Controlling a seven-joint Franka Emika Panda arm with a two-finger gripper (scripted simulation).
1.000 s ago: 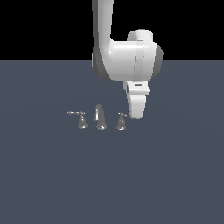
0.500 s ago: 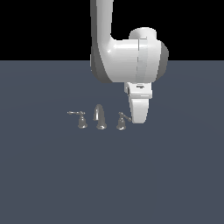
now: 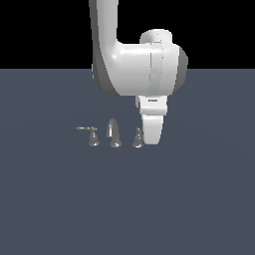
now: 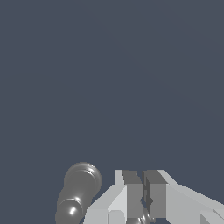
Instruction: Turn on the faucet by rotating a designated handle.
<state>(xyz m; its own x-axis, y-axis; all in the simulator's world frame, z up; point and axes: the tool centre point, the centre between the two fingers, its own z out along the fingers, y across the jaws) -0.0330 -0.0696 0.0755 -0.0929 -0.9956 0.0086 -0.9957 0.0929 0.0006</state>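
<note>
The faucet is a tiny chrome three-piece set on the dark floor. Its curved spout [image 3: 114, 134] stands in the middle, and a twin handle [image 3: 92, 137] with its lever pointing to the exterior view's left stands beside it. The designated handle [image 3: 137, 139] shows only its flared base and body; its lever is hidden behind my gripper [image 3: 151, 142]. The gripper is low, right against that handle on the exterior view's right. In the wrist view the fingers [image 4: 133, 192] stand almost together, a bit of chrome [image 4: 142, 217] shows at the narrow gap, and the spout [image 4: 78, 192] lies beside them.
The flat dark grey floor [image 3: 199, 199] spreads all around the faucet. The bulky white arm [image 3: 139, 69] hangs over the set from behind.
The gripper has come down and a little toward the exterior view's left, ending against the right handle and covering its lever. The faucet pieces have not visibly moved.
</note>
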